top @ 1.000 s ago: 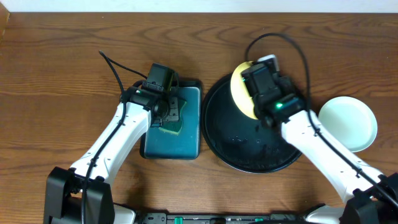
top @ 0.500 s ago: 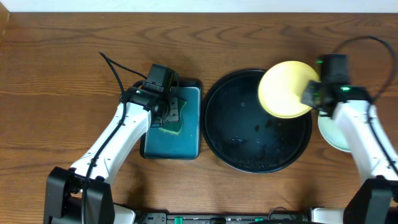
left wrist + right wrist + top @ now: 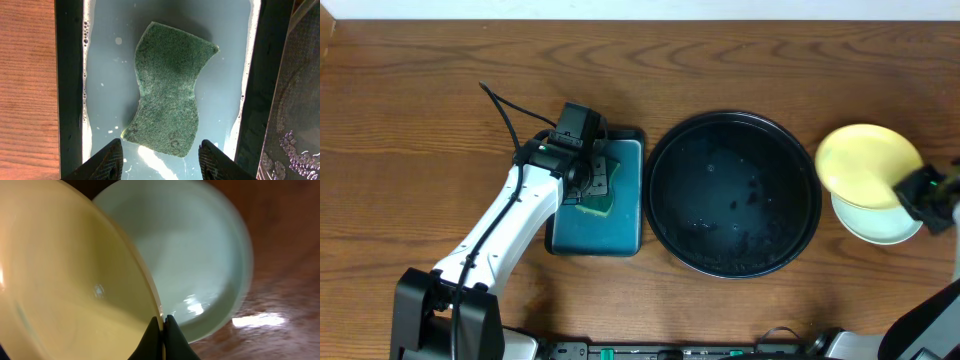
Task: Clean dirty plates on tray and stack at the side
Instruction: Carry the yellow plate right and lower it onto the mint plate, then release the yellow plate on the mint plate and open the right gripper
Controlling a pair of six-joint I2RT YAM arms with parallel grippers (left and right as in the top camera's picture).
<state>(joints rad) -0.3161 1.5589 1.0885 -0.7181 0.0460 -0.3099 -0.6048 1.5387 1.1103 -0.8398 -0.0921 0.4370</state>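
From overhead I see the black tray in the middle of the wooden table with no plate on it, only wet specks on its floor. The yellow plate is off its right side, overlapping a mint-white plate that sits on the table there. My right gripper is at the yellow plate's right edge. My left gripper hangs over the teal tray, just left of the black tray, above a green sponge. On the left wrist camera the sponge lies flat in a film of water. My two fingers stand apart on either side of its near end, gripping nothing. On the right wrist camera the jaws are clenched on the rim of the yellow plate. It is held tilted over the mint-white plate, and I cannot tell whether the two touch.
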